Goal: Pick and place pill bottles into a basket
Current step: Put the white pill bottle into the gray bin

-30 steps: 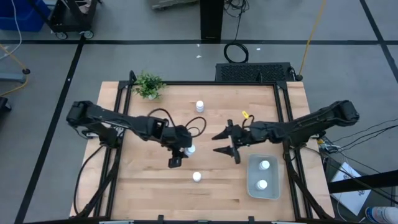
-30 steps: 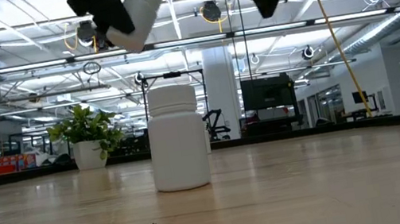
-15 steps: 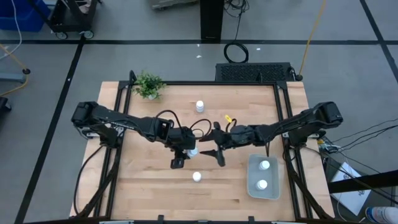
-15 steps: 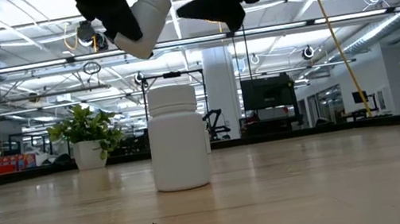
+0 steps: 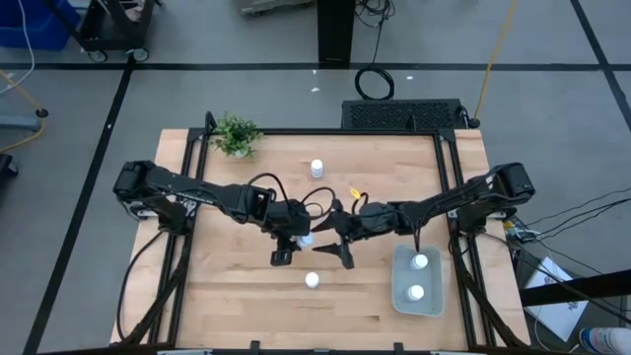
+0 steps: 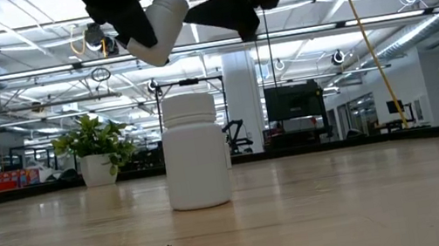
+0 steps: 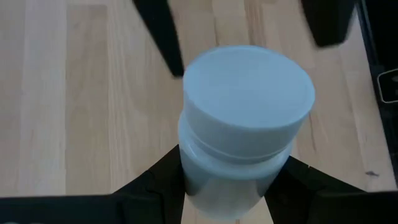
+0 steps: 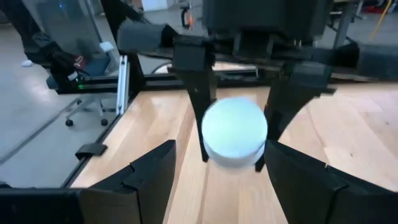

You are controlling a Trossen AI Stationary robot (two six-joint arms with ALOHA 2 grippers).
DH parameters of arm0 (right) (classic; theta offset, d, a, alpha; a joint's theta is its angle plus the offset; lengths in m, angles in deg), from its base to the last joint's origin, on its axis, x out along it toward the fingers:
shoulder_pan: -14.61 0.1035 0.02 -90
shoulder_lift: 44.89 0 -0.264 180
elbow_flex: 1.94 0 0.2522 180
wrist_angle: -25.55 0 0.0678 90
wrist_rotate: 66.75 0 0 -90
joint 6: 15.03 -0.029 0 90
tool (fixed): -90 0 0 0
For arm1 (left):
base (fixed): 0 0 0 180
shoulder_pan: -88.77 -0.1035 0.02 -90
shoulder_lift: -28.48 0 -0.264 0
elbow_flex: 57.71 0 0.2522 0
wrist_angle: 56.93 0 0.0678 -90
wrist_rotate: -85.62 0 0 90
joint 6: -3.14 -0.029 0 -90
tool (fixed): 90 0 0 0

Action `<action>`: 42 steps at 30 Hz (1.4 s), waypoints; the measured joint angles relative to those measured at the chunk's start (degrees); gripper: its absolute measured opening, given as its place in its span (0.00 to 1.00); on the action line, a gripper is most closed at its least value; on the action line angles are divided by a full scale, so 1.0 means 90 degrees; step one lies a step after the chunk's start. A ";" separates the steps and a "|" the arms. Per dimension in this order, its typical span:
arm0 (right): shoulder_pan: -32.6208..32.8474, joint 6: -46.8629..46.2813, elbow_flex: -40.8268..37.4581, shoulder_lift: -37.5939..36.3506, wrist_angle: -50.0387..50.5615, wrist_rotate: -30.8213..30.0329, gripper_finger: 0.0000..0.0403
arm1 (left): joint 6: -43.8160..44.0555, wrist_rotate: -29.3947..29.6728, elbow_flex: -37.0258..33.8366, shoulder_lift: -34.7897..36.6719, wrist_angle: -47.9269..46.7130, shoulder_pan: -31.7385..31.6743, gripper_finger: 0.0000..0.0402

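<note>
My left gripper (image 5: 298, 240) is shut on a white pill bottle (image 5: 307, 240) and holds it high above the table's middle (image 6: 155, 25). My right gripper (image 5: 331, 245) stands open just right of it, level, its fingers (image 8: 149, 180) short of the bottle's cap (image 8: 235, 132) and touching nothing. One pill bottle (image 5: 316, 169) stands upright on its base farther back, another (image 5: 313, 280) nearer the front edge (image 6: 195, 151). The pale basket (image 5: 398, 296) at the front right holds two bottles (image 5: 421, 262). My left gripper pinches the bottle's body just below the cap (image 7: 214, 186) between its two fingers. The fingers slant down from the table's left. The bottle is lifted clear and tilted, its cap (image 7: 249, 93) up and toward my right gripper.
A small green potted plant (image 5: 235, 135) stands at the table's far left corner. Black frame rails (image 5: 450, 187) run along the table's left and right sides. Bare wood lies between the held bottle and the basket.
My right gripper has moved toward the table's left and a little down, closing in on the bottle held by my left gripper. It has stayed open. The left gripper and its bottle have kept about still.
</note>
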 joint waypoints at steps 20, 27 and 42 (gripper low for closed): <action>-0.0005 0.0085 0.0644 0.0561 0.0240 0.0084 0.56 | 0.0009 -0.0036 -0.0006 0.0000 -0.0012 0.0022 0.44; -0.0019 0.0000 0.0644 0.0559 0.0264 0.0067 0.36 | 0.0043 -0.0053 -0.0010 0.0000 0.0017 0.0024 0.45; 0.0120 0.0149 0.0636 -0.0193 0.1536 -0.0447 0.36 | -0.0014 0.0685 0.0013 0.0008 0.0101 0.0065 0.52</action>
